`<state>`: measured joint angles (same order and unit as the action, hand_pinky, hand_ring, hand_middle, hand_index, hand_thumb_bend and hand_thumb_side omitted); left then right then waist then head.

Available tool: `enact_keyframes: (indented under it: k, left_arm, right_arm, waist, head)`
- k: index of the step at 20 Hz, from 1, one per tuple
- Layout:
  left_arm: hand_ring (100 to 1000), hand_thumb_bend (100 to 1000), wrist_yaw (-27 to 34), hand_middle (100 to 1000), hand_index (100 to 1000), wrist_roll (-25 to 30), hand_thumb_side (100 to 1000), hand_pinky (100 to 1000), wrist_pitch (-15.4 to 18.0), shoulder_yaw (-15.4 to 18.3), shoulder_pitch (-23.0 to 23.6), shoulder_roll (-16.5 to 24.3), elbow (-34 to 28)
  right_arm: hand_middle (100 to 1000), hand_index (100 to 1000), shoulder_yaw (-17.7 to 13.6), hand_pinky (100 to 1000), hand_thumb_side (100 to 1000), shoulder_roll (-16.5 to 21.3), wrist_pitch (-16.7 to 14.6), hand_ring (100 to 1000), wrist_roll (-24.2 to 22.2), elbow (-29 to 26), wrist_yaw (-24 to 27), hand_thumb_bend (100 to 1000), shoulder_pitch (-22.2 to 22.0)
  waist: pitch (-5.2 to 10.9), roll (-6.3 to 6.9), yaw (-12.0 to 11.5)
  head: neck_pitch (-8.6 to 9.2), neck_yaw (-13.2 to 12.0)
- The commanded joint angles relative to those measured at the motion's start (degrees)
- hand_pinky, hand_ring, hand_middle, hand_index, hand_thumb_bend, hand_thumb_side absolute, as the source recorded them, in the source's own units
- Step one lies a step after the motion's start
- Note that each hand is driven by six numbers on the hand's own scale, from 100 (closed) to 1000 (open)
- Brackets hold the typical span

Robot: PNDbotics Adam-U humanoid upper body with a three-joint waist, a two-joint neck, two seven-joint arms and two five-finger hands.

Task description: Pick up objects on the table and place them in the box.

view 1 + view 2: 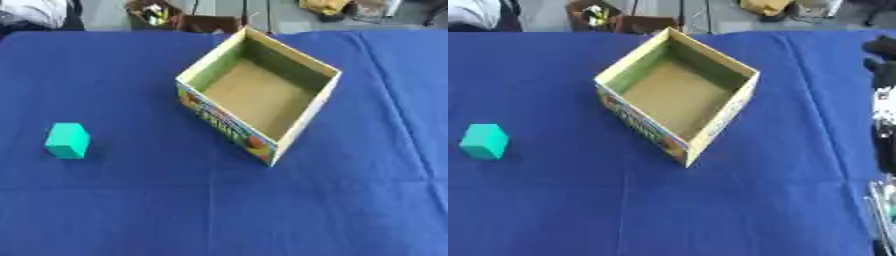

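Open cardboard box [259, 95] sits turned cornerwise mid-bench on the blue cloth [131, 200], printed colours on its near-left wall, nothing visible inside. Teal block [67, 140] lies on the cloth well apart from the box, to its left and slightly nearer. Right arm [883, 100] shows only as dark parts at the right edge in the right eye view; hand state: cannot tell. Left hand out of sight.

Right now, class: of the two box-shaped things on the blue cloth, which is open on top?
The cardboard box, showing its bare inside; the small teal block left of it is closed.
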<state>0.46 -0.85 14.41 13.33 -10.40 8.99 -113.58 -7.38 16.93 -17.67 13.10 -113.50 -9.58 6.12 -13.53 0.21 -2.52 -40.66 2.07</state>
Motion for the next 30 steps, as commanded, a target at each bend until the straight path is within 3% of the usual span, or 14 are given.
enact_keyframes:
  k: [1,5,10,12,16,22,27,30]
  left_arm:
    - [624,249,-0.4,734,886,0.2,1000,635,0.5,0.5,-0.2,1.2,-1.0]
    - [626,257,-2.3,739,891,-0.2,1000,636,1.8,1.1,1.3,5.2,-1.0]
    - [626,257,-2.6,739,891,-0.8,1000,636,1.8,1.0,1.4,5.9,-1.0]
    - [649,317,-3.2,779,914,-0.2,1000,646,2.0,0.7,2.4,6.9,-1.0]
    - [680,359,-6.1,796,929,2.6,1000,667,2.7,0.1,7.1,11.6,-1.0]
    - [729,401,-11.0,837,951,7.6,1000,695,5.1,2.4,15.1,19.6,-1.0]
    - [735,403,-15.1,840,953,9.5,1000,700,3.6,3.2,17.3,26.1,-1.0]
    - [780,451,-17.4,874,1000,9.4,964,729,1.8,1.6,18.7,30.0,0.5]
  right_arm:
    - [742,856,-0.1,854,832,0.9,-0.1,894,-0.3,-1.1,-0.7,100,0.4]
    - [742,856,0.0,854,833,1.1,-0.2,894,-0.3,-1.1,-0.6,100,0.4]
    - [742,856,0.0,854,833,1.0,-0.2,894,-0.4,-1.1,-0.5,100,0.4]
    - [741,856,-0.1,855,833,1.3,-0.2,894,-0.4,-1.1,-0.6,100,0.4]
    - [741,856,-0.3,855,836,2.1,-0.3,895,-0.3,-1.1,-1.3,100,-0.1]
    - [740,856,0.0,856,839,2.0,-0.5,895,-0.5,-1.1,-1.7,100,-0.2]
    - [740,856,0.1,856,839,1.7,-0.5,895,-0.8,-1.1,-1.7,100,-0.3]
    - [739,856,0.2,857,842,1.7,-0.7,896,-1.0,-1.1,-1.9,100,-0.2]
  waist:
    - [0.64,0.16,-0.1]
    - [0.73,0.31,-0.2]
    - [0.74,0.29,-0.2]
    - [0.66,0.73,-0.4]
    - [0.47,1.61,-0.6]
    - [0.29,1.74,0.2]
    - [0.28,1.34,0.2]
    - [-0.21,1.37,0.3]
  head:
    - [0.43,-0.1]
    - [0.09,-0.2]
    - [0.06,-0.2]
    - [-0.57,-0.4]
    - [-1.85,-0.9]
    - [-1.51,-1.9]
    - [-1.28,-2.1]
    - [-0.42,-2.2]
